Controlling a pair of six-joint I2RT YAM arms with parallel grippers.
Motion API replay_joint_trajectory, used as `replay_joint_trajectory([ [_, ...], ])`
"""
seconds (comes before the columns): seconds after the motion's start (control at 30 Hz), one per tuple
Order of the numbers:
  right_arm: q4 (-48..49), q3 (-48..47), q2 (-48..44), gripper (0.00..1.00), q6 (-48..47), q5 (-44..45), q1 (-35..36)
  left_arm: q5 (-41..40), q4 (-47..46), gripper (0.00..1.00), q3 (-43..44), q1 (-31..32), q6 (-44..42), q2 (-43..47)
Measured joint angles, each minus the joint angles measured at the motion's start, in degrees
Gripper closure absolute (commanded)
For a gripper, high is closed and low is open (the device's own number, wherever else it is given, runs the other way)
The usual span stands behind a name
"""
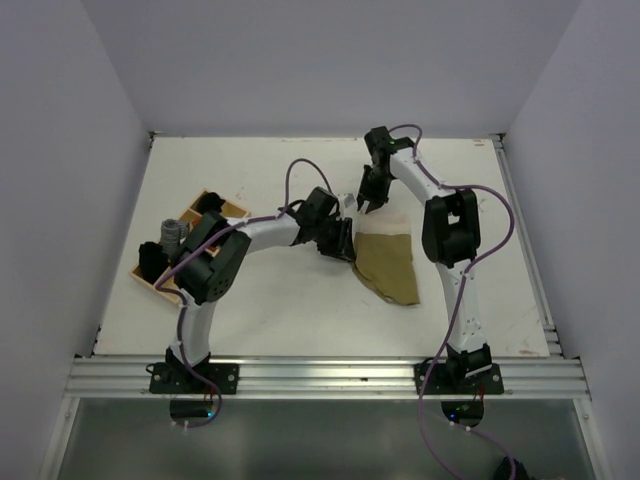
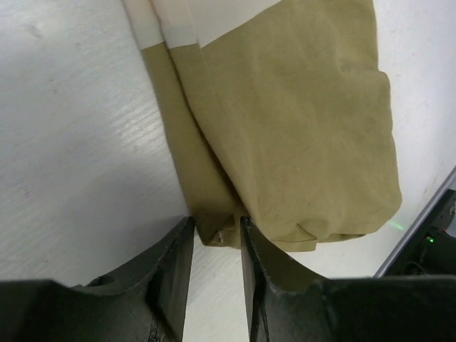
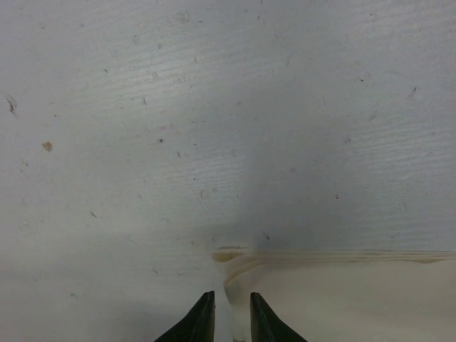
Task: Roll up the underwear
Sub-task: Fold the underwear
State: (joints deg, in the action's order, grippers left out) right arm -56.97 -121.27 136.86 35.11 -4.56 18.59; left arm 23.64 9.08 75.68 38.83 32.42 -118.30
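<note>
Right, what matters for my next move is how the underwear (image 1: 388, 265) lies between my two arms. It rests flat on the table (image 1: 250, 310), right of centre, folded into a strip. Its long axis runs from the far side towards the near edge, slanting a little to the right. The pale cream band is at the far end and the olive part reaches towards me.

My right gripper (image 1: 369, 203) sits at that far end, on the band's left corner. In its wrist view the two tips stand a narrow gap apart, with the cream edge running down between them. I judge them loosened rather than clamped.

My left gripper (image 1: 342, 243) is at the strip's left long edge, some way near of the right one. Its fingers (image 2: 174, 263) are parted narrowly, and a small folded olive corner lies in the gap. I see no pinch there.

So the right hand is at the far-left of the cloth and the left hand about halfway down its left edge, and the cloth extends on past them towards the near edge. The right arm is nearer the band. As I judge it, a roll would have to start at the band and run down that axis.
</note>
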Motion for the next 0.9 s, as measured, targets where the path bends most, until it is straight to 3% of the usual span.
replay_joint_trajectory([
  [0.13, -1.3, 0.4, -1.3, 0.67, -1.9, -0.6, -0.7, -4.1, 4.0, 0.58, 0.0, -0.3, -0.4, 1.9],
  [0.27, -2.2, 6.8, -8.0, 0.67, -4.5, -0.9, -2.4, -5.9, 7.3, 0.59, 1.5, -0.7, -0.7, 2.6],
  [0.6, -0.7, 39.8, -36.3, 0.73, -8.1, -2.6, -6.8, 1.5, 4.5, 0.61, 10.3, 0.3, -1.7, 0.6],
  [0.9, 2.6, 62.3, -45.1, 0.75, -8.0, -2.7, -6.2, 5.1, 1.7, 0.63, 10.7, 3.4, -2.3, -6.8],
])
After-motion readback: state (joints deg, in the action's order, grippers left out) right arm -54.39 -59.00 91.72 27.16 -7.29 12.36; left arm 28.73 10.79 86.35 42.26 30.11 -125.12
